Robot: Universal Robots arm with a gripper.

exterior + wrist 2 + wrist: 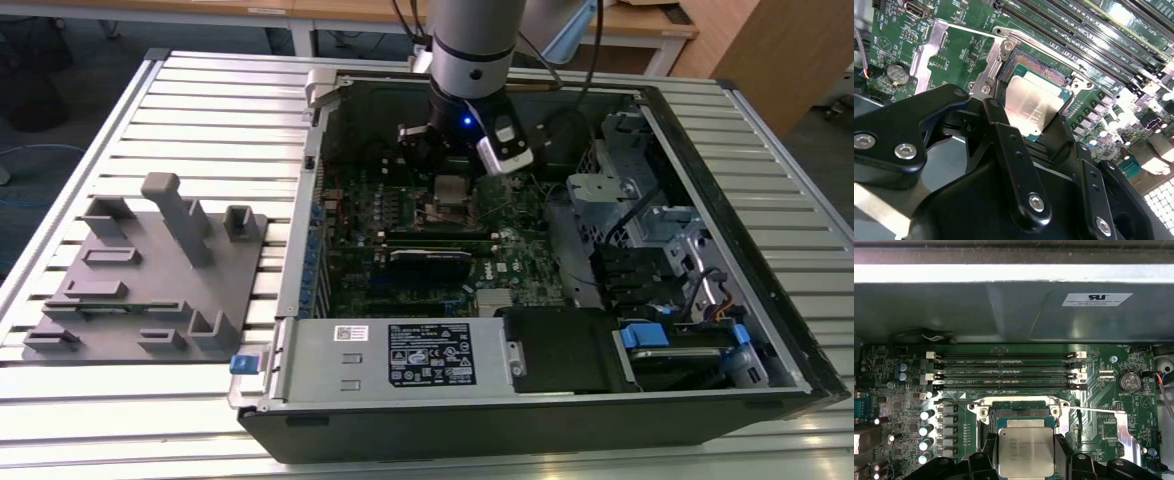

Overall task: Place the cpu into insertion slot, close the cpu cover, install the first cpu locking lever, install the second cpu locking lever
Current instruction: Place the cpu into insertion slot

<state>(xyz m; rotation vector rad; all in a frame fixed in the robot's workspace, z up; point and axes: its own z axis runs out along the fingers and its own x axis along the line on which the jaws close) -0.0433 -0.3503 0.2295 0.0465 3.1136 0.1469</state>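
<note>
Near the insertion slot (1019,412), gripper (1029,120) clamped on the cpu (1025,452), open computer case (534,428) on slatted metal table (120,420)

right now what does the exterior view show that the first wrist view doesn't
Exterior view's own: the arm, the whole open computer case, its power supply, the grey fixture tray on the exterior view's left, and the slatted table. First wrist view's own: the coin battery, a row of capacitors, and the tool gripping the cpu by two opposite edges at the insertion slot. Shared: the green motherboard and the silvery cpu.
</note>
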